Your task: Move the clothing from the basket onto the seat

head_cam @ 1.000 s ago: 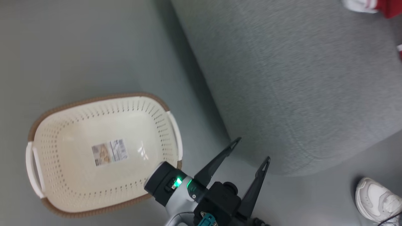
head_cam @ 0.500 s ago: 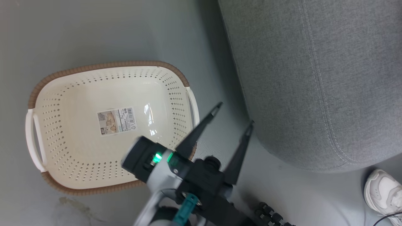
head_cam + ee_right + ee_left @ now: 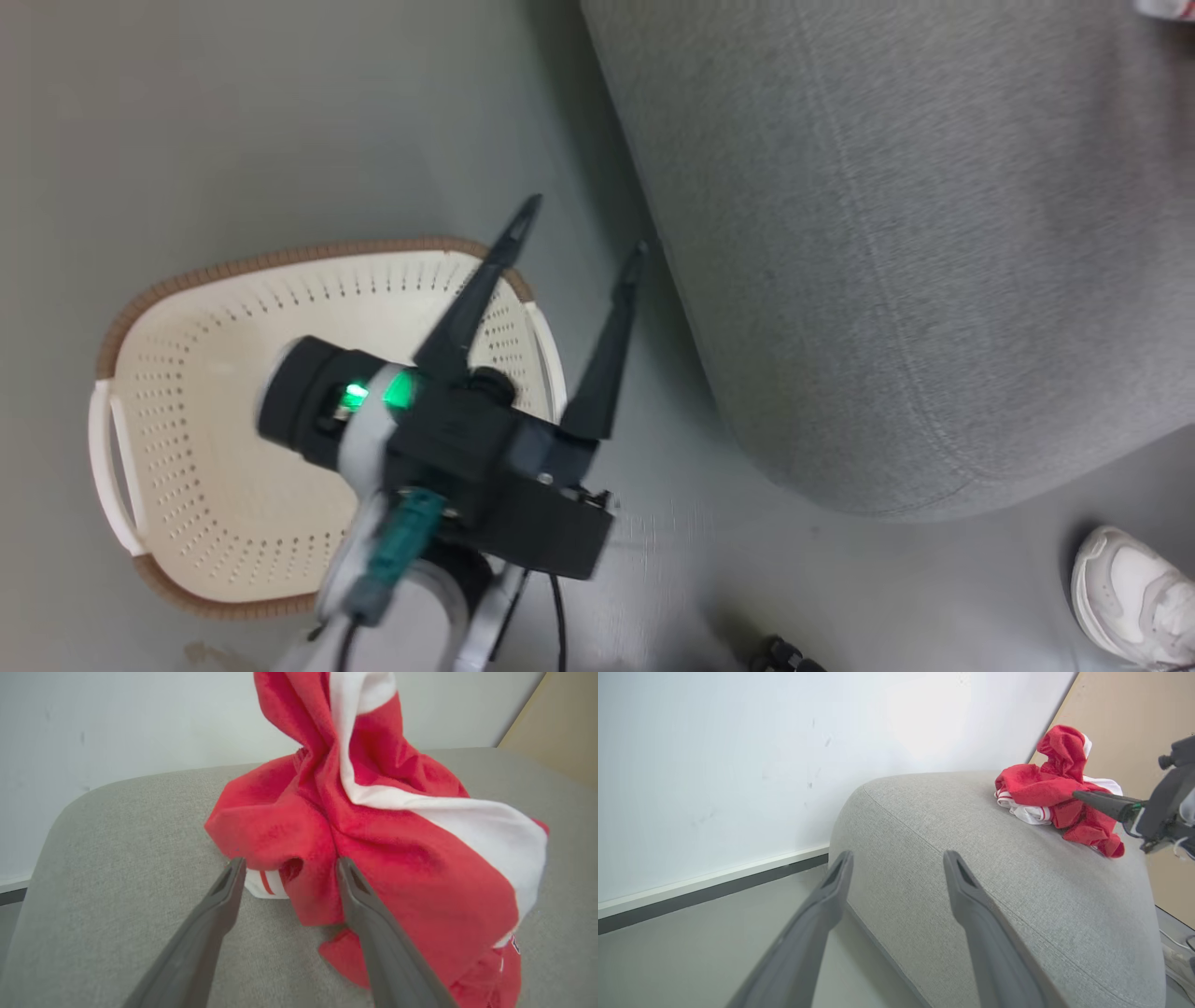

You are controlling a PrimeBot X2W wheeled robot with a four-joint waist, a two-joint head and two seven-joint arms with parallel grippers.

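Observation:
The bright red clothing (image 3: 373, 835) with white trim lies crumpled on the grey sofa seat (image 3: 131, 858); it also shows in the left wrist view (image 3: 1045, 788). My right gripper (image 3: 290, 865) is open, its tips right at the near fold of the cloth, and one of its fingers (image 3: 1104, 801) shows beside the heap. The cream basket (image 3: 187, 448) with a brown rim stands on the floor with nothing in it. My left gripper (image 3: 585, 224) is open above the basket's right rim, beside the sofa (image 3: 887, 233). The left gripper (image 3: 899, 858) points at the sofa's rounded end.
A person's white shoe (image 3: 1130, 597) stands on the grey floor at the lower right, near the sofa's corner. A white wall (image 3: 738, 756) with a dark baseboard runs behind the sofa. A dark ribbed part (image 3: 784, 655) lies at the bottom edge.
The head camera has shifted. My left gripper has moved from the gap beside the sofa to above the basket's right rim, staying open. The basket has not moved.

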